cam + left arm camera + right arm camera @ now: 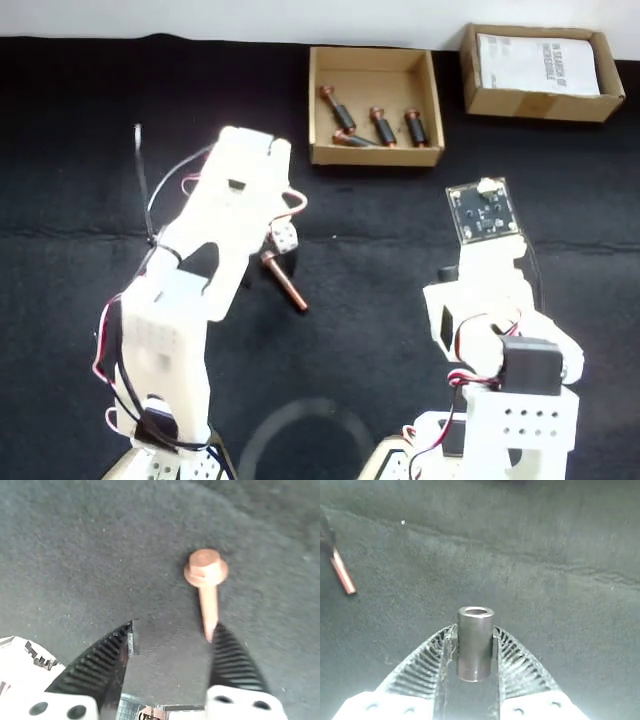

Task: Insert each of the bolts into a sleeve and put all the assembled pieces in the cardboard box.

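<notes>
right pincer [475, 629] clamps the sleeve [475, 645] upright; left pincer [174, 627] gapes empty by the bolt [286, 283], seven o'clock from the cardboard box [372, 72]. you'd likely grasp its shaft next.

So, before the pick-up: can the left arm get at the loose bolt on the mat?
Probably yes: the left gripper is open right at the bolt, nothing between, though its shank meets one finger, not the gap.

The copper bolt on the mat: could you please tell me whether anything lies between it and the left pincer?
Nothing visible does. The bolt lies on the bare black mat, its shank tip right at the mouth of the open left pincer, with only mat showing in the gap.
</notes>
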